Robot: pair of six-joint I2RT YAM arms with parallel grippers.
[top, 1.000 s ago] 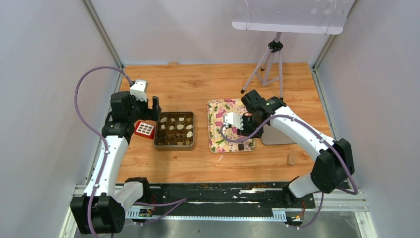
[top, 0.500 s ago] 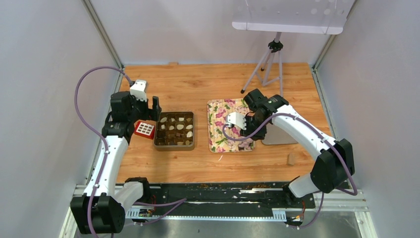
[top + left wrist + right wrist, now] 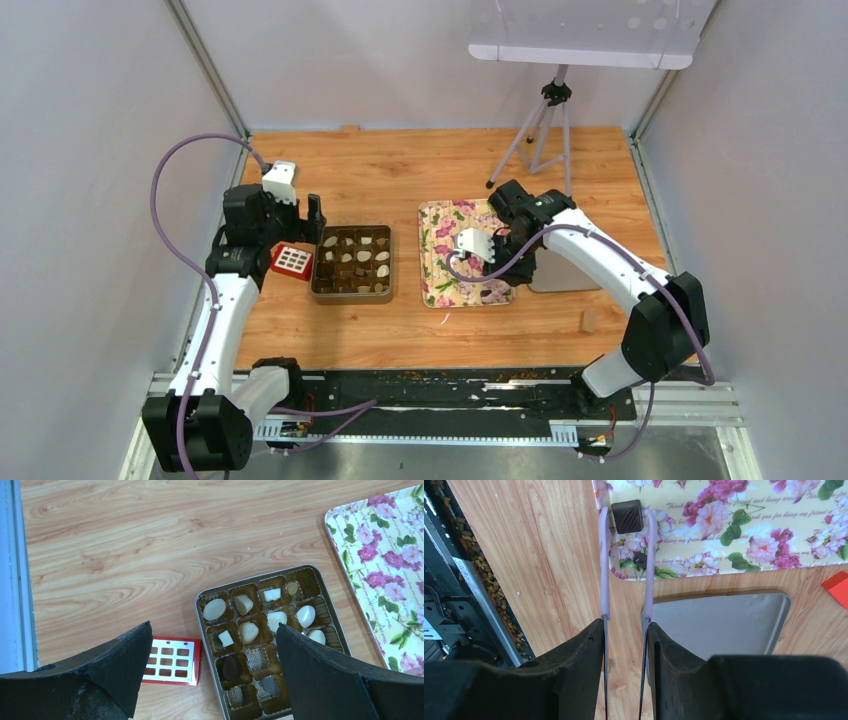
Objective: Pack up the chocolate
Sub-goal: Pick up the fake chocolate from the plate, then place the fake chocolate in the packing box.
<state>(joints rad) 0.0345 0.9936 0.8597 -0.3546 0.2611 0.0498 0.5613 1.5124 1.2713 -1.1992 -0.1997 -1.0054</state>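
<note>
A metal box of cups holds several chocolate pieces, cream-white ones and dark ones. My left gripper hangs open above the box's left side, holding nothing. My right gripper is shut on purple tongs. The tongs' two tips stand apart on either side of a dark square chocolate on the floral tray. A small round dark piece lies between the tong arms, nearer the tray's edge. In the top view the right gripper is over the tray's near right part.
A red block with a white grid lies left of the box. A grey lid lies right of the tray. A tan block stands near the front right. A tripod stands at the back.
The right wrist has shifted slightly over the tray's near right corner and the dark square now sits between the tong tips. The left arm has not moved.
</note>
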